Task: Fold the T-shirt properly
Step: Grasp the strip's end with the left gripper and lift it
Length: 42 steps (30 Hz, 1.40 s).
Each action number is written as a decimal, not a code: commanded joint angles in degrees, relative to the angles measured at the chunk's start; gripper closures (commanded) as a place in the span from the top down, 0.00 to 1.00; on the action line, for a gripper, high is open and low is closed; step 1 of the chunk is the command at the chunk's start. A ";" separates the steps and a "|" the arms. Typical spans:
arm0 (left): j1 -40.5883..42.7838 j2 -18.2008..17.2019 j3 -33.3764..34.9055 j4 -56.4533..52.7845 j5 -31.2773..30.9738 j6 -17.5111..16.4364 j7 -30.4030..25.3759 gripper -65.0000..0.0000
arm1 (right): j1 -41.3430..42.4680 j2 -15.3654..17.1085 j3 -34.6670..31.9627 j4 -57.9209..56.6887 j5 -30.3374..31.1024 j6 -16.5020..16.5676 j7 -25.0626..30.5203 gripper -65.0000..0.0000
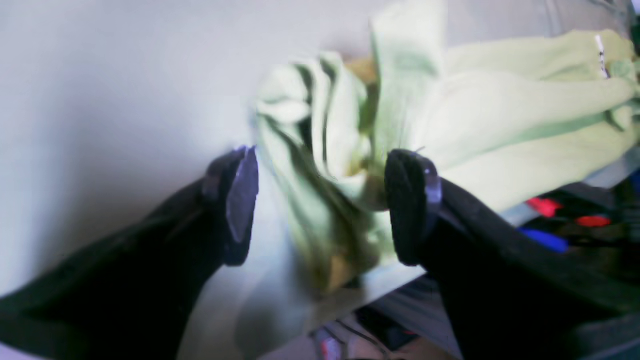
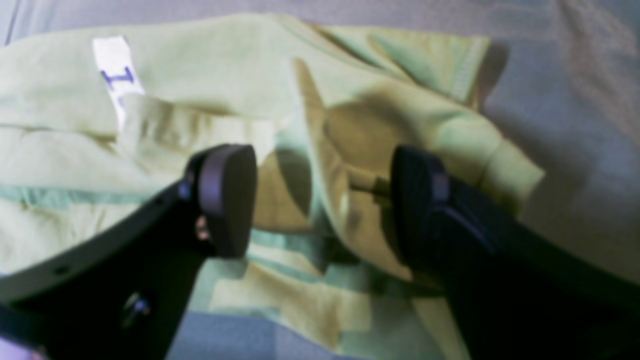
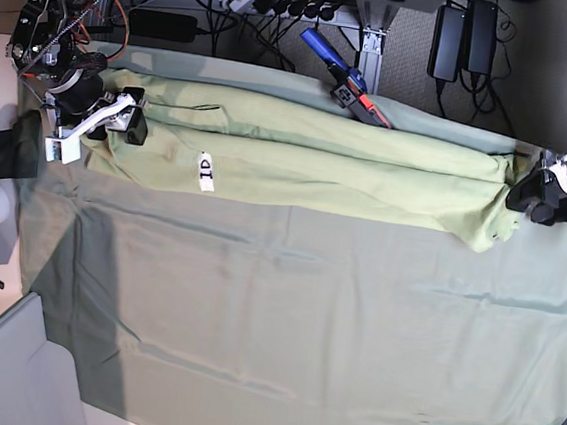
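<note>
T-shirt point(image 3: 309, 155) along table cloth point(image 3: 304, 315) far edge (near half bare), both fingers point(image 1: 242, 200) released.

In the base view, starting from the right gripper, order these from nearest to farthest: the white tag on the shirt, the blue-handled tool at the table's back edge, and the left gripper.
From the right gripper, which stands open at the T-shirt's end:
1. White tag, on the shirt close by.
2. Blue-handled tool, at the back edge, mid-table.
3. Left gripper, at the shirt's opposite end.

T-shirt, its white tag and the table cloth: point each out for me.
T-shirt point(image 3: 368, 170): base view, middle of the long folded band.
white tag point(image 3: 206, 171): base view, centre of the tag, lying on the shirt.
table cloth point(image 3: 304, 315): base view, bare stretch below the shirt.
</note>
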 commanded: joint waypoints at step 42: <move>-5.97 7.02 5.57 -4.20 3.50 -3.74 -6.43 0.00 | 0.44 1.11 0.87 0.92 0.28 0.94 2.16 0.64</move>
